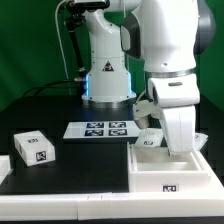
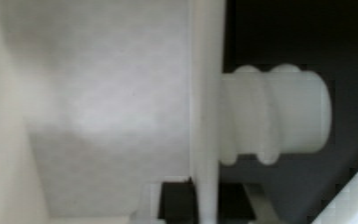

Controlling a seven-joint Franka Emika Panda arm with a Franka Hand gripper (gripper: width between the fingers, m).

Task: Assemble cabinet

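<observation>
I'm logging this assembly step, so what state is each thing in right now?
cabinet box: flat on the table, open side up.
gripper: down at the box, shut.
tagged block: loose on the table, tag up, apart from the box.
marker board: flat on the table.
ridged peg: sticking out beside a thin white wall, blurred.

A green backdrop (image 1: 30, 40) stands behind the black table (image 1: 90, 165).
</observation>
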